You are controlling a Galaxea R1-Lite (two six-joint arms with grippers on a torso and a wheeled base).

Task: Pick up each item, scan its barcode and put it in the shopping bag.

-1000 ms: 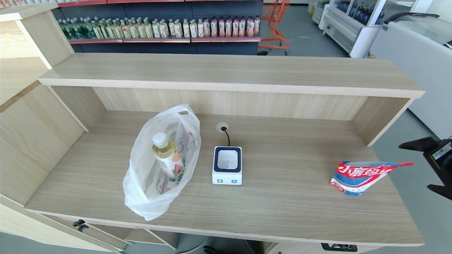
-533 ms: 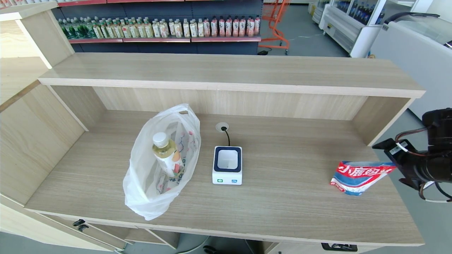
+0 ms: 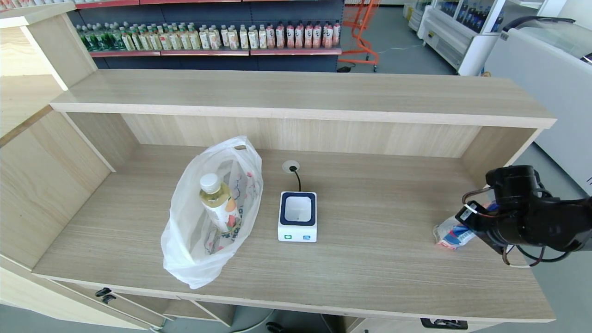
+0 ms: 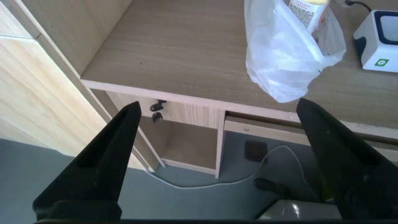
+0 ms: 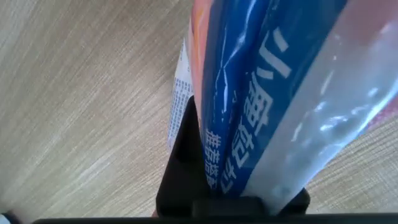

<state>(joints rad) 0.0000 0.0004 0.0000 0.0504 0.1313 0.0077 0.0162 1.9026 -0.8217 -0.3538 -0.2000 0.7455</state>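
Note:
A red, white and blue snack pouch (image 3: pixel 449 234) lies near the right end of the wooden counter (image 3: pixel 370 268). My right gripper (image 3: pixel 481 223) is down on it and covers most of it. In the right wrist view the pouch (image 5: pixel 261 93) sits right against the camera. A white shopping bag (image 3: pixel 185 249) stands open at the left with a tea bottle (image 3: pixel 219 203) inside. The white barcode scanner (image 3: pixel 298 216) sits mid-counter. My left gripper (image 4: pixel 219 109) hangs open and empty in front of the counter's front left edge, near the bag (image 4: pixel 280 56).
A raised wooden shelf (image 3: pixel 296 97) walls the counter at the back and sides. The scanner's cable (image 3: pixel 296 178) runs to a hole behind it. Drawers (image 4: pixel 186 134) sit under the counter front. Store shelves and freezers stand far behind.
My right arm has swung in from the right edge and come down over the pouch. The pouch is now mostly covered. Bag, bottle and scanner have not moved.

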